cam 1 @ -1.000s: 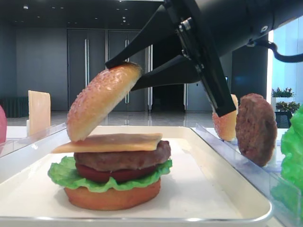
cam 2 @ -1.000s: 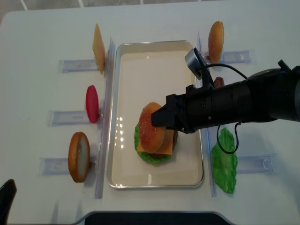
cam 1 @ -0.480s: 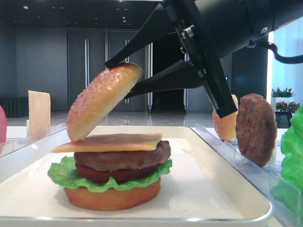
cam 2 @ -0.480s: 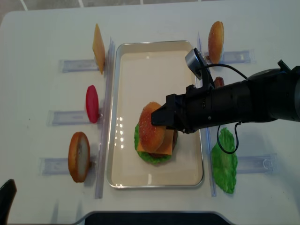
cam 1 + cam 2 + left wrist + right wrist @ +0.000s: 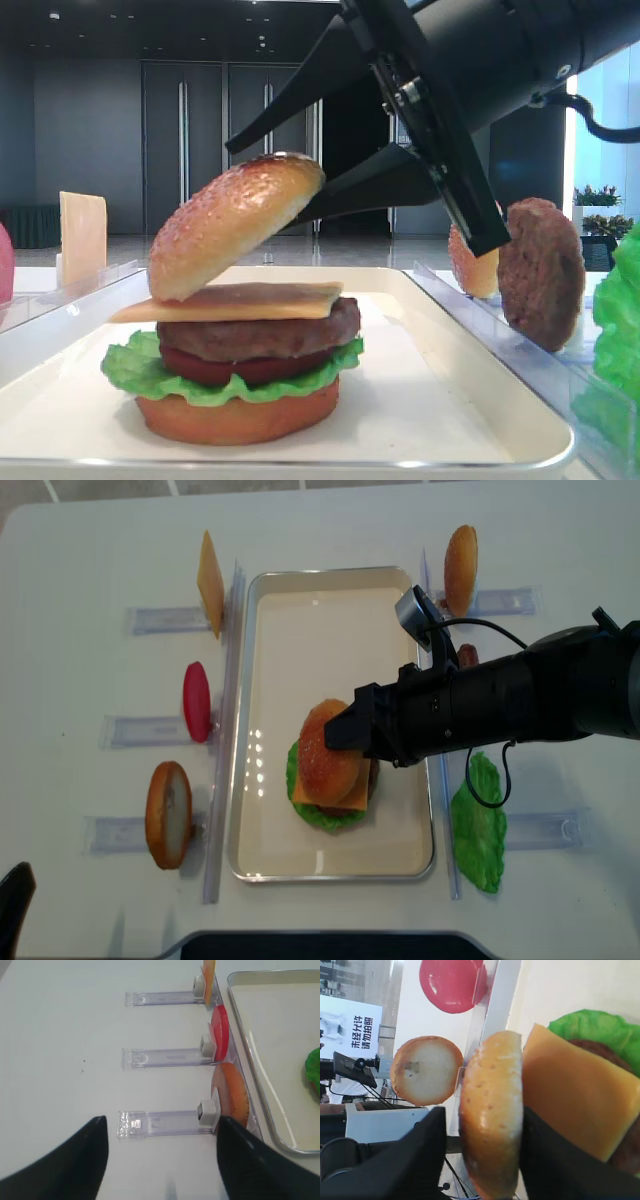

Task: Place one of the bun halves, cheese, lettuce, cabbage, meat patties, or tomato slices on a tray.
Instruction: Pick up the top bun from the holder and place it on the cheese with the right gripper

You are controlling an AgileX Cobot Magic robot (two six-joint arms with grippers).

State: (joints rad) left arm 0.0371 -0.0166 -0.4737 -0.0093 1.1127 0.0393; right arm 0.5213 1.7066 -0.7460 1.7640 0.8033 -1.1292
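The sesame bun top (image 5: 235, 223) leans tilted on the cheese slice (image 5: 235, 301) that caps the burger stack on the white tray (image 5: 430, 400), its low edge touching the cheese and its high edge propped toward the right gripper (image 5: 300, 170). The gripper's jaws stand partly apart around the bun; the upper one is clear of it, the lower seems to touch its underside. My worry is that the bun slides off the cheese, or the jaw drags it along. The right wrist view shows a gap beside the bun's crown. The left gripper (image 5: 160, 1160), open and empty, appears in the left wrist view and in part at the bottom left corner of the realsense view.
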